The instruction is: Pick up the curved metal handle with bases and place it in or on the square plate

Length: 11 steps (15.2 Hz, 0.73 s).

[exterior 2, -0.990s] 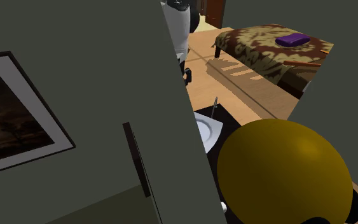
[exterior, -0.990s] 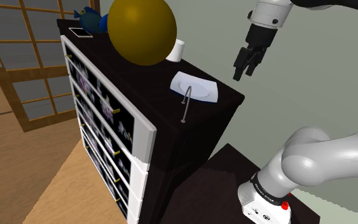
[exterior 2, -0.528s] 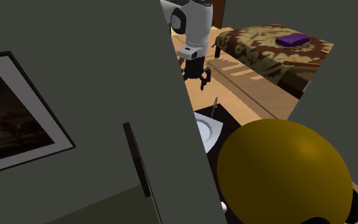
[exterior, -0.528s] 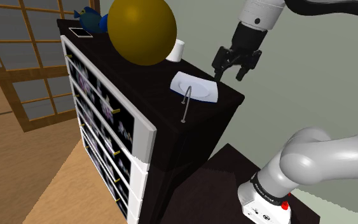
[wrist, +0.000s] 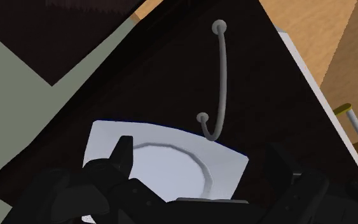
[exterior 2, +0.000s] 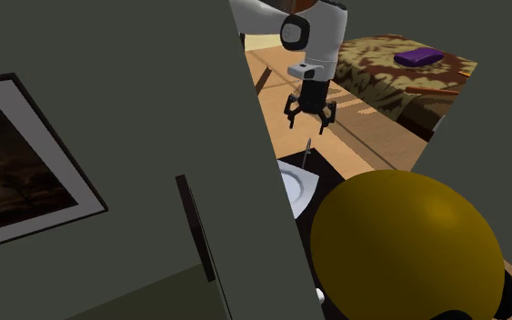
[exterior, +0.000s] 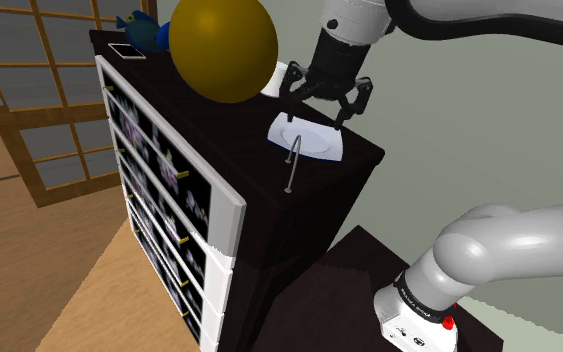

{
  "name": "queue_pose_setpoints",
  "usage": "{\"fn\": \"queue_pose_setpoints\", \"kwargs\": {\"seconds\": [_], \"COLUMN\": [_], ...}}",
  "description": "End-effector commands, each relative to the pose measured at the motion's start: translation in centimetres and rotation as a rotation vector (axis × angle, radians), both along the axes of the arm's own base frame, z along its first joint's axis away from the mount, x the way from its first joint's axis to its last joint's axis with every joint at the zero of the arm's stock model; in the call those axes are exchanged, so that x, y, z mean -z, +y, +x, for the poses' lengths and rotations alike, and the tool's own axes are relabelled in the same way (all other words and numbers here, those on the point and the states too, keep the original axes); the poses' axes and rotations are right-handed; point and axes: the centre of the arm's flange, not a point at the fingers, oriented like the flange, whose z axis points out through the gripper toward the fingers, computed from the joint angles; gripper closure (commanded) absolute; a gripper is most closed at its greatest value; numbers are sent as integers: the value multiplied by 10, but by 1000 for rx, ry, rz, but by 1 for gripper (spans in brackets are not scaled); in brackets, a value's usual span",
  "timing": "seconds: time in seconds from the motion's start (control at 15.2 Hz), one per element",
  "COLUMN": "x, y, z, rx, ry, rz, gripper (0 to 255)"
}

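Since the earlier frames the gripper [exterior: 316, 118] has travelled toward the shoulder view's left, from off the cabinet's corner to a position above the square plate [exterior: 321, 148]. Its fingers [wrist: 123, 151] are spread wide and carry nothing; in the wrist view they straddle the white plate [wrist: 165, 159] without touching it, and in the second exterior view the gripper [exterior 2: 309, 125] hangs clear above the cabinet top. The plate [exterior 2: 297, 189] is white with a raised round ring in its middle and sits near the corner of the dark cabinet [exterior: 269, 215], close to the wall. The curved metal handle [wrist: 224, 76] lies on the cabinet top just beside the plate, a thin grey arc with a small round base at each end. One base sits at the plate's edge, where contact cannot be confirmed; the other points toward the cabinet's front edge. The handle [exterior: 292, 165] is untouched and shows as a thin line in the second exterior view [exterior 2: 307, 155]. Further along the cabinet top stand a white cup [exterior: 278, 80] and a large gold ball [exterior: 222, 45]. The cabinet's front carries white-framed drawers [exterior: 164, 190].
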Motion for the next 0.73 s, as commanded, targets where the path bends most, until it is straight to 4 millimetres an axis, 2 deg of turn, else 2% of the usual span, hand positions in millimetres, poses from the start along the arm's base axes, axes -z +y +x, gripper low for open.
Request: {"fn": "queue_pose_setpoints", "kwargs": {"seconds": [0.0, 0.4, 0.66], "x": [5, 36, 39], "y": [13, 7, 7], "z": [11, 16, 17], "rx": [54, 54, 54], "ry": [-19, -19, -19], "rz": [-1, -1, -1], "gripper": [0, 0, 0]}}
